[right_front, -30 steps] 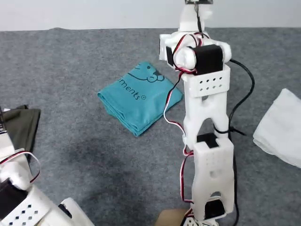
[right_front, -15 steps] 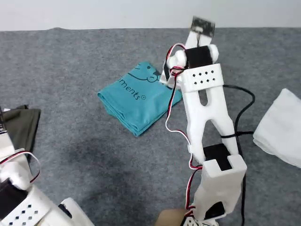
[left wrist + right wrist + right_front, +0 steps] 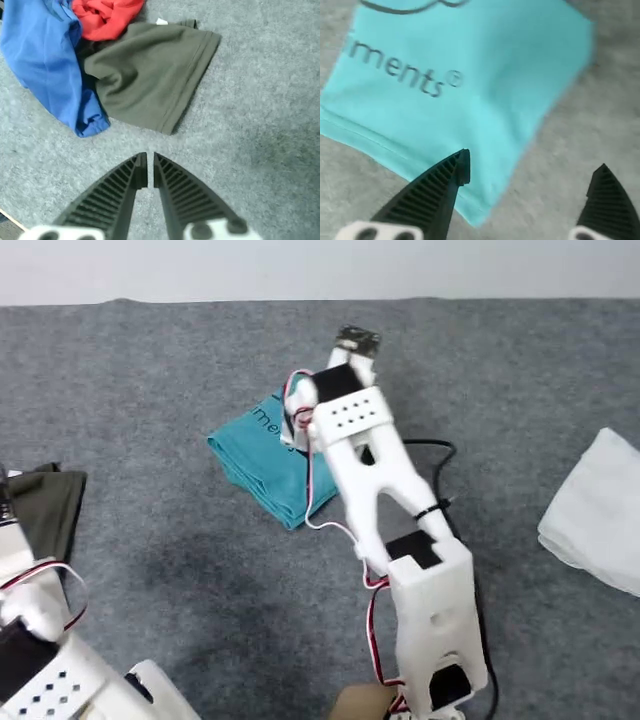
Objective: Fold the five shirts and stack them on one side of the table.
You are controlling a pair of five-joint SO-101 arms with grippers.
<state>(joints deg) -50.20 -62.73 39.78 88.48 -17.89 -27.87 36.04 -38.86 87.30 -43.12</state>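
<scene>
The right arm [image 3: 370, 470] stretched out over the grey table cover [image 3: 180, 570], with its wrist right above the teal shirt [image 3: 255, 465]. That shirt lay folded into a tidy rectangle near the middle of the table. It was turned cornerwise, and dark print showed on its top face.

In the right wrist view, the right gripper [image 3: 533, 161] was spread wide with nothing between its fingers. One fingertip [image 3: 462, 162] sat over the teal shirt's hemmed edge, close to a corner. The other was over bare grey cover just beside the shirt. Whether either tip actually touched down could not be told.

On the other side, the left arm [image 3: 40, 660] sat low at the near left corner of the high view. The left gripper [image 3: 149, 156] was pressed together, its tips meeting with only a sliver of a gap. It gripped nothing and pointed at bare cover.

Just beyond those tips lay the olive shirt [image 3: 150, 75], loosely spread and rumpled, with one stitched hem facing the gripper. The blue shirt [image 3: 45, 65] lay bunched against it, touching along one side, with the olive hem reaching nearest the gripper. The red shirt [image 3: 107, 15] was crumpled at the far end of that heap, touching both the blue and the olive.

At the right edge of the high view, the white shirt [image 3: 598, 510] lay partly cut off by the frame. It was well apart from the teal shirt and the arm above it.
</scene>
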